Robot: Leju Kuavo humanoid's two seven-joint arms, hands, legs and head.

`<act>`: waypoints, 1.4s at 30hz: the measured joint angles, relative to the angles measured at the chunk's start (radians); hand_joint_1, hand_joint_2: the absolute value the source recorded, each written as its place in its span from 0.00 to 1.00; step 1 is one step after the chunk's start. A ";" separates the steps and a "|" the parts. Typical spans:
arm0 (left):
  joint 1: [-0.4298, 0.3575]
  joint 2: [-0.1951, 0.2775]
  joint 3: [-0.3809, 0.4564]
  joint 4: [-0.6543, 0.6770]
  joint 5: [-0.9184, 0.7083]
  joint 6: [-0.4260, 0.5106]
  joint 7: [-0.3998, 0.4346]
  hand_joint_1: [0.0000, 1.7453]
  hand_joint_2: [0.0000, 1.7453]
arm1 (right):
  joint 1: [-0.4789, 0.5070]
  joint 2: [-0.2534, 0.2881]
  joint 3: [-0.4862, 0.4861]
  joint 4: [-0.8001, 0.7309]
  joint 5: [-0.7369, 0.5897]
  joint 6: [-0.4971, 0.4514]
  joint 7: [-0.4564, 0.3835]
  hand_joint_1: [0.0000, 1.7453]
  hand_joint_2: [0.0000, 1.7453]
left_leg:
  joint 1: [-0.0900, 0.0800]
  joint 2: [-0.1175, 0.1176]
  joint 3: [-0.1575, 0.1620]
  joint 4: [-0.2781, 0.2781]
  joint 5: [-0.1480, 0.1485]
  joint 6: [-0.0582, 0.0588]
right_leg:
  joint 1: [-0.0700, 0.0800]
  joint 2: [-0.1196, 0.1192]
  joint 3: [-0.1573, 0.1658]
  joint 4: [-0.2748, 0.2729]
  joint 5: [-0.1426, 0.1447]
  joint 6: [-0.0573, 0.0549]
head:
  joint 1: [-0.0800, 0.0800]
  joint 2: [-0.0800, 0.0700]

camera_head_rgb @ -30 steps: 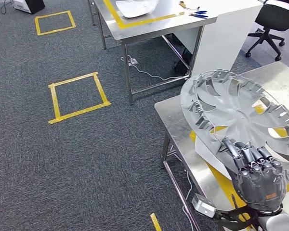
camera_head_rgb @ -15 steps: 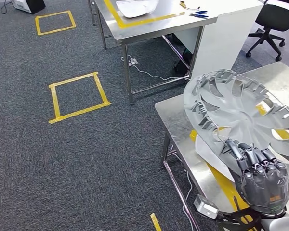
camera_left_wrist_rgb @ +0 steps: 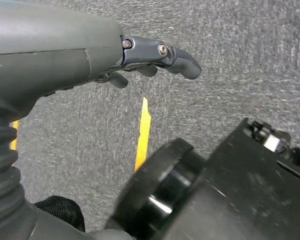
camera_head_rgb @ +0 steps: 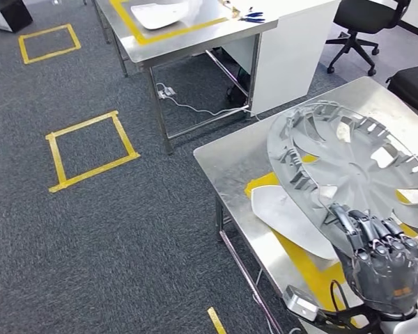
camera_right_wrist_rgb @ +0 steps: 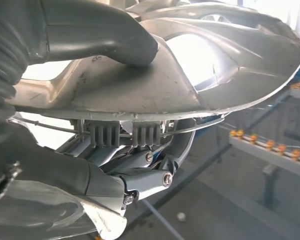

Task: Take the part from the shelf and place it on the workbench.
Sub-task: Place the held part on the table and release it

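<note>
Over the steel workbench [camera_head_rgb: 233,163] at 3 o'clock, the wheel cover [camera_head_rgb: 349,163] is gripped at its 6 o'clock rim by the right hand [camera_head_rgb: 380,261], judged light, thin, flexy, with snap-prone clips, while the left hand [camera_left_wrist_rgb: 103,55] is held released.

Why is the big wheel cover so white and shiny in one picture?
Right wrist view: bright backlight glares through the wheel cover, washing out its openings. Head view: even light, cover and right robot hand sharp. Left wrist view: the left robot hand is slightly soft, carpet blurred.
</note>
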 joint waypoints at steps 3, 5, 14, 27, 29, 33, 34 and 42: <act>-0.005 -0.003 -0.007 0.003 0.011 0.008 -0.009 0.00 1.00 | 0.004 0.004 0.000 -0.001 -0.005 0.001 -0.002 1.00 1.00 | 0.007 0.017 0.019 0.001 -0.011 -0.018 | 0.009 0.028 -0.001 0.012 -0.007 -0.043 | -0.009 0.000; -0.010 -0.006 -0.012 0.003 0.017 0.010 -0.012 0.00 1.00 | 0.005 0.004 0.000 -0.003 -0.006 0.002 -0.004 1.00 1.00 | 0.013 -0.008 0.007 0.045 -0.050 -0.020 | 0.015 0.048 0.002 0.012 -0.006 -0.060 | -0.013 0.000; -0.010 -0.005 -0.025 0.008 0.025 0.011 -0.015 0.00 1.00 | 0.006 0.006 0.001 -0.003 -0.005 0.004 -0.007 1.00 1.00 | -0.052 -0.131 -0.042 0.087 -0.021 0.076 | 0.047 0.162 0.003 0.011 -0.004 -0.087 | -0.018 0.000; -0.019 -0.014 -0.037 0.012 0.039 0.014 -0.021 0.00 1.00 | -0.013 0.008 0.002 0.003 -0.009 0.009 -0.011 1.00 1.00 | -0.036 -0.018 0.015 -0.024 0.003 0.071 | 0.033 0.057 -0.087 0.178 -0.063 -0.033 | -0.009 0.000; -0.020 -0.013 -0.038 0.013 0.039 0.014 -0.021 0.00 1.00 | -0.014 0.008 0.003 0.003 -0.011 0.009 -0.010 1.00 1.00 | -0.034 0.003 0.022 -0.018 -0.006 0.057 | 0.031 0.017 -0.009 0.039 -0.013 -0.024 | -0.007 0.000; -0.023 -0.009 -0.042 0.014 0.040 0.015 -0.021 0.00 1.00 | -0.015 0.010 0.003 0.004 -0.012 0.010 -0.009 1.00 1.00 | -0.038 0.037 0.033 -0.011 -0.016 0.037 | 0.037 0.023 0.026 -0.021 -0.003 -0.057 | -0.009 0.000; -0.024 -0.009 -0.043 0.014 0.040 0.015 -0.021 0.00 1.00 | -0.015 0.010 0.003 0.003 -0.013 0.011 -0.009 1.00 1.00 | -0.035 0.035 0.035 -0.008 -0.022 0.032 | 0.037 0.034 0.026 -0.020 -0.002 -0.064 | -0.010 0.000; -0.021 -0.008 -0.049 0.014 0.042 0.021 -0.018 0.00 1.00 | -0.017 0.010 0.005 0.003 -0.013 0.018 -0.006 1.00 1.00 | -0.031 -0.080 -0.092 0.251 -0.110 0.038 | 0.045 0.134 0.030 -0.022 0.003 -0.089 | -0.018 0.000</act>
